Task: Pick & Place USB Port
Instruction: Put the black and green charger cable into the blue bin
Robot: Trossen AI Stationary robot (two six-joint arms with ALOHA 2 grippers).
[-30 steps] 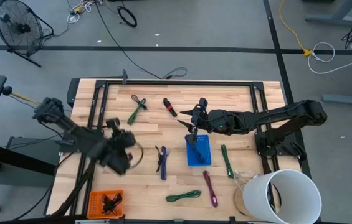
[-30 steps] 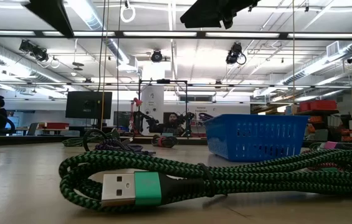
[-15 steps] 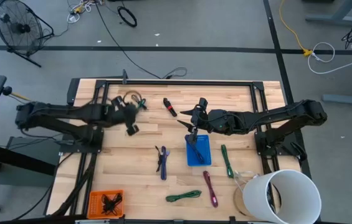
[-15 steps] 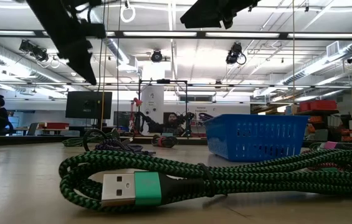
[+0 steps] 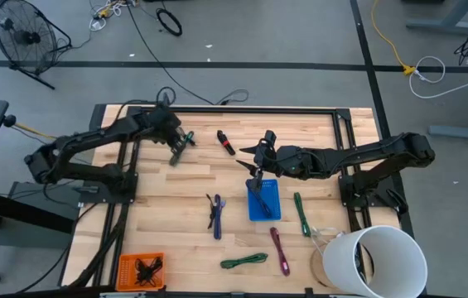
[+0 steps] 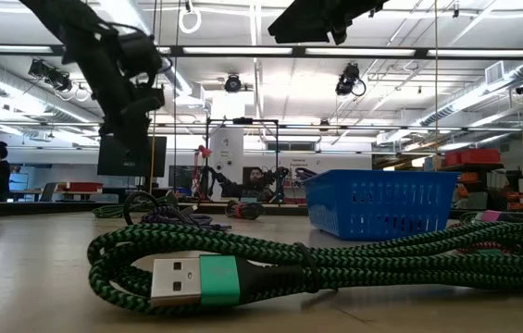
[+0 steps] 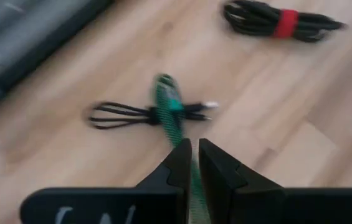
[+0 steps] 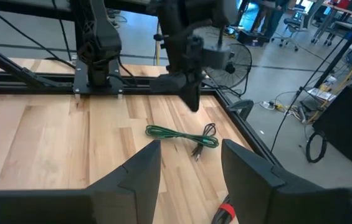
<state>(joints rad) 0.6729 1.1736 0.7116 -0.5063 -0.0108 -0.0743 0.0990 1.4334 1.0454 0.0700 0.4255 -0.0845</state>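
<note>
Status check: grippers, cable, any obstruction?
Left gripper shut, above green braided cable crossed with thin black cable. Right gripper open over blue plastic basket.

Even, bright overhead light fills every view, with long ceiling strip lights (image 6: 242, 51) glaring white in the low view and only soft, faint shadows on the wooden table (image 5: 316, 132). The left wrist view is smeared throughout (motion blur), while the green braided cable (image 6: 317, 264) nearest the low camera is crisp.
</note>
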